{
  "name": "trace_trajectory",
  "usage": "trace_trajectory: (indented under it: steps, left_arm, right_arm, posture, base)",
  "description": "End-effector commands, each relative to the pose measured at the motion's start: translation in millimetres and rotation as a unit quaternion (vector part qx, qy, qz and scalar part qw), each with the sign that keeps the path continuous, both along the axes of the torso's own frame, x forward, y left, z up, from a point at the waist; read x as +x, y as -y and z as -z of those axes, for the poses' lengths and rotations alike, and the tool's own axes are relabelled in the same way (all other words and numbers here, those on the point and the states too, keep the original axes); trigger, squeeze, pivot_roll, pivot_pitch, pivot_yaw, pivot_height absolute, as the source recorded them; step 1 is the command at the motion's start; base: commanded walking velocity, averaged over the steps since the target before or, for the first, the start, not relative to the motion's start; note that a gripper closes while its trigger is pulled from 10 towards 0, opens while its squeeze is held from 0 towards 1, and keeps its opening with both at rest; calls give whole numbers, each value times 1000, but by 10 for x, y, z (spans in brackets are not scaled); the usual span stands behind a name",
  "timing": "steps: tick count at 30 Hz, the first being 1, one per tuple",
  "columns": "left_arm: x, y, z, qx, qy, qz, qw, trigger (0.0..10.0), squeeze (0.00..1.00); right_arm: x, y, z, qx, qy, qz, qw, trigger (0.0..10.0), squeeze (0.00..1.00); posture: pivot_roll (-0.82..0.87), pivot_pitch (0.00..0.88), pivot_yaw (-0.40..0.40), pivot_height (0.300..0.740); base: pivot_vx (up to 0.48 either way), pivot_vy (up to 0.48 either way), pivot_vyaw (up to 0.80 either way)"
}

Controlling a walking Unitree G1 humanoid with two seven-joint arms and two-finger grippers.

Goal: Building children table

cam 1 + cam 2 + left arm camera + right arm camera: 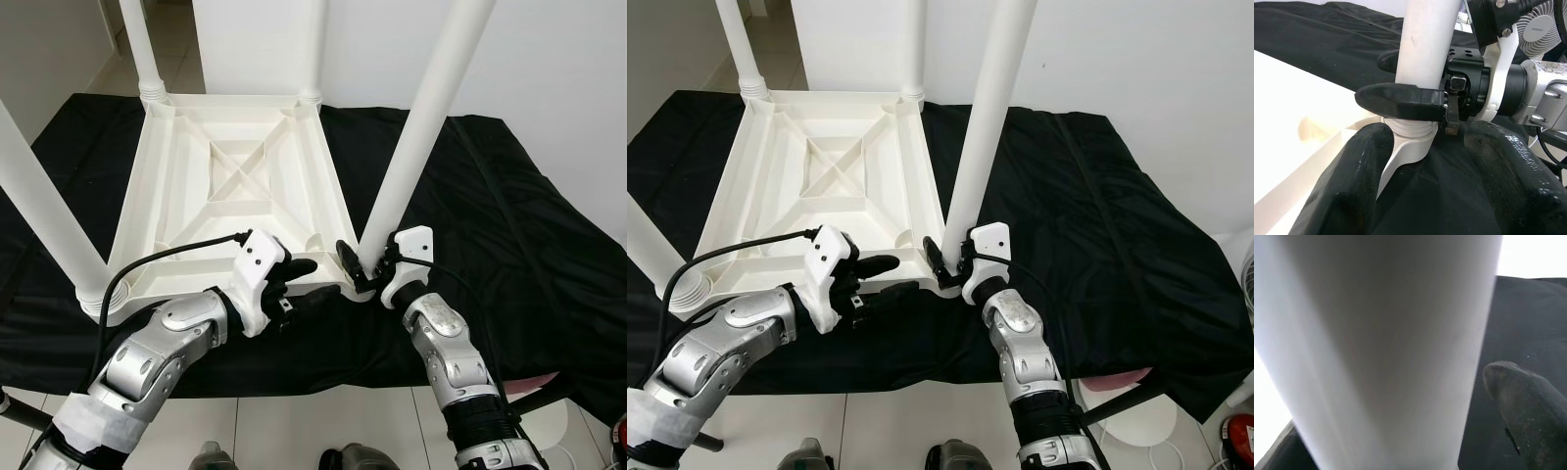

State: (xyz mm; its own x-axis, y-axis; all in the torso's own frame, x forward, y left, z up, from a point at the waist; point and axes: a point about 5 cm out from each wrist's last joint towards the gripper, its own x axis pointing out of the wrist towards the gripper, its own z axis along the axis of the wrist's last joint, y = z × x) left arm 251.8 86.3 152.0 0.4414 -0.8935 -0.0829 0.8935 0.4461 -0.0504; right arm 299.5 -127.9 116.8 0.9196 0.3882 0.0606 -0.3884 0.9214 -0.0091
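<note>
right gripper [361,262] open around table leg [421,127] (base) | fan [1540,24] lettering unreadable

From my feed the little white plastic table [230,196] is flipped upside down on the black cloth [509,215], so I'm looking straight into its ribbed underside with the X-shaped bracing in the middle. All four round white legs stick up out of the corner sockets. The near right leg [421,127] leans a bit toward the right as it rises.
</note>
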Motion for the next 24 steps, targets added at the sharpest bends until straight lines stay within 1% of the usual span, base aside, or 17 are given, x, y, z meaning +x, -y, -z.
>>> trace_trajectory:
  steps: [1,2,3,4,5,6,7,8,9,10,11,12,13,14,16,19,24]
  left_arm:
    - [-41,-24,9,4,0,53,999,10000,0]
    - [-52,-43,13,6,-2,53,999,10000,0]
    - [-52,-43,13,6,-2,53,999,10000,0]
    - [-57,-52,15,9,-2,56,998,10000,0]
    - [-57,-52,15,9,-2,56,998,10000,0]
    - [-56,-57,15,9,-3,57,998,10000,0]
    - [-56,-57,15,9,-3,57,998,10000,0]
    - [-53,-58,14,9,-3,57,998,10000,0]
    - [-52,-58,14,9,-4,57,998,10000,0]
    - [-52,-58,14,9,-4,57,998,10000,0]
    - [-66,-51,18,8,-6,61,998,10000,0]
    - [-81,-38,16,8,-8,66,998,10000,0]
    - [-81,-38,16,8,-8,66,998,10000,0]
    - [-92,-28,15,7,-9,70,997,10000,0]
    - [-92,-28,15,7,-9,70,997,10000,0]
    - [-104,-14,10,4,-12,75,997,10000,0]
    - [-112,-5,-6,3,-16,78,997,10000,0]
  right_arm:
    - [17,83,-75,-6,15,-8,1000,10000,0]
    - [-3,81,-90,-6,17,-28,999,10000,0]
    - [-3,81,-90,-6,17,-28,999,10000,0]
    - [-26,82,-94,-10,20,-52,998,10000,0]
    - [-26,82,-94,-10,20,-52,998,10000,0]
    - [-46,89,-86,-15,20,-77,997,10000,0]
    - [-46,89,-86,-15,20,-77,997,10000,0]
    - [-60,95,-77,-19,21,-92,995,10000,0]
    - [-65,121,-72,-28,22,-104,994,7569,0]
    - [-65,121,-72,-28,22,-104,994,7569,0]
    - [-69,170,-68,-43,21,-128,991,0,0]
    - [-64,223,-69,-58,16,-153,986,0,0]
    - [-64,223,-69,-58,16,-153,986,0,0]
    - [-61,259,-71,-68,11,-170,983,0,0]
    - [-61,259,-71,-68,11,-170,983,0,0]
    - [-64,301,-75,-77,2,-203,976,0,0]
    - [-78,328,-61,-77,-14,-226,971,0,0]
  posture:
    - [55,0,-39,740]
    - [56,0,-37,740]
    - [56,0,-37,740]
    - [62,0,-41,740]
    - [62,0,-41,740]
    - [59,0,-37,740]
    - [59,0,-37,740]
    - [56,0,-34,740]
    - [55,0,-33,740]
    - [55,0,-33,740]
    - [53,0,-30,740]
    - [50,0,-29,740]
    - [50,0,-29,740]
    - [50,0,-29,740]
    - [50,0,-29,740]
    - [47,7,-26,740]
    - [63,34,-42,740]
  base:
    - [0,0,0]
    - [0,0,0]
    - [0,0,0]
    - [0,0,0]
    - [0,0,0]
    - [0,0,0]
    - [0,0,0]
    - [0,0,0]
    - [0,0,0]
    - [0,0,0]
    - [0,0,0]
    - [0,0,0]
    - [0,0,0]
    - [0,0,0]
    - [0,0,0]
    - [0,0,0]
    - [0,0,0]
